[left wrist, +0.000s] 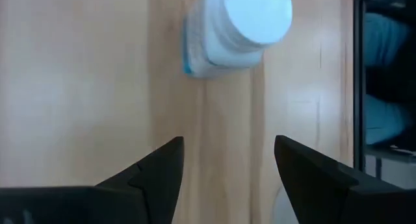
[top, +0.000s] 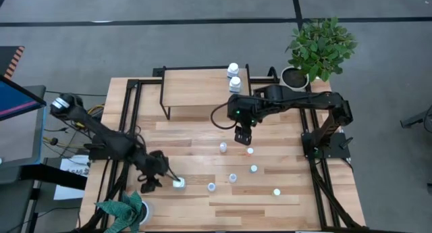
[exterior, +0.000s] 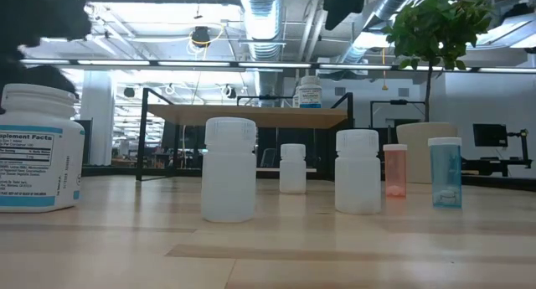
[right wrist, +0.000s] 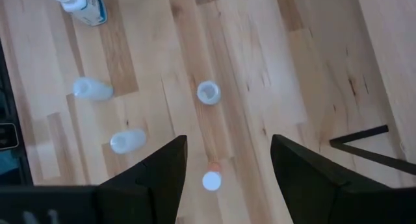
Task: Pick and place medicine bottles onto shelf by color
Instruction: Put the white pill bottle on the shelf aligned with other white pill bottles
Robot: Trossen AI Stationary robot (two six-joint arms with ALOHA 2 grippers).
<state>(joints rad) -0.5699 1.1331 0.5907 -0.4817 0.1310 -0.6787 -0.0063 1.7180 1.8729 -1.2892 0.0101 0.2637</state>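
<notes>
The left gripper (top: 169, 173), jaws parted and empty, is closing in on the white bottle (top: 179, 183) at the table's seven o'clock and should straddle it squarely before squeezing, while the open right gripper (top: 242, 138) is hovering centrally

Count, high view.
- Large white medicine bottles with bluish labels: 3. Shelf bottle one (top: 233, 69) and shelf bottle two (top: 235, 82) stand on the shelf; the counter bottle (top: 179, 182) stands on the light-wood counter (top: 324, 206).
- Small bottles on the counter: 6. The low view shows five of them: 3 plain white, 1 orange-red vial (exterior: 394, 169), 1 pale blue vial (exterior: 445, 172). The sixth cannot be made out there.
- Bottles in all: 9.
- Raised light-wood shelf on black legs (top: 192, 91): 1.
- Green potted plants: 2, the far plant (top: 320, 47) and the near plant (top: 125, 209).
- Dark robot arms: 2.
</notes>
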